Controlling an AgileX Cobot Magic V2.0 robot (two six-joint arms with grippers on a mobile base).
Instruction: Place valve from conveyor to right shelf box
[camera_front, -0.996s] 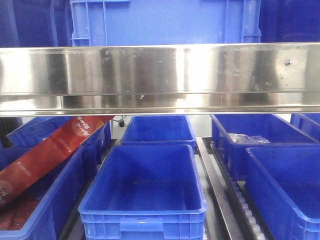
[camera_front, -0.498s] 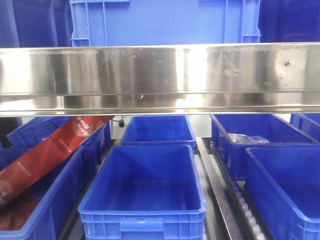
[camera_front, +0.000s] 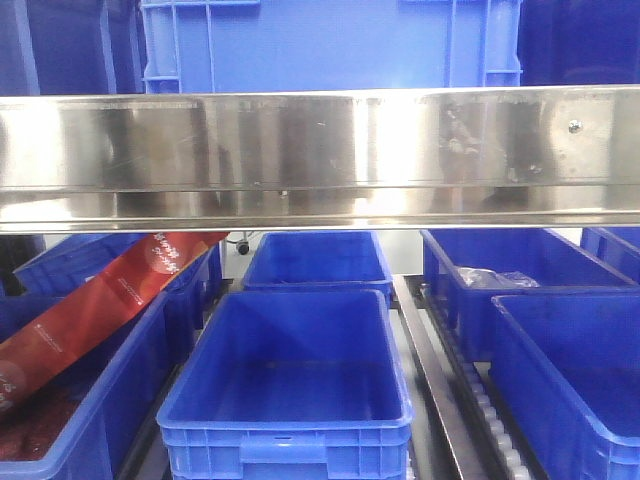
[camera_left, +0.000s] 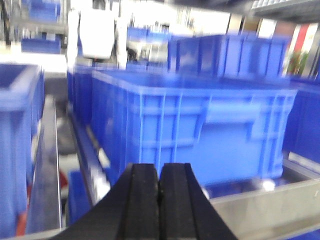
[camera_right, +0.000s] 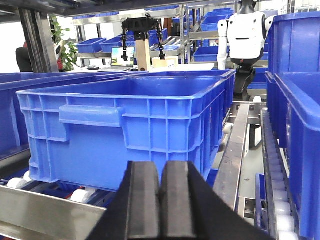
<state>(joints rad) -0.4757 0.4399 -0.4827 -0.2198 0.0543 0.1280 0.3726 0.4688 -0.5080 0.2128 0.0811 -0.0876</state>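
Valve: we see none in any view, so nothing is gripped.
Left gripper: fingers pressed together, empty.
Right gripper: likewise together, facing the blue box at frame centre.

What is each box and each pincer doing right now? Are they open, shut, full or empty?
Left pincer: shut, holding nothing.
Right pincer: shut, holding nothing.
Middle front box: empty.
Middle back box: looks empty.
Right back box: has a clear plastic bag inside.
Left box: holds red packets, with a long red pack leaning tilted over it.
Valve: not in view.
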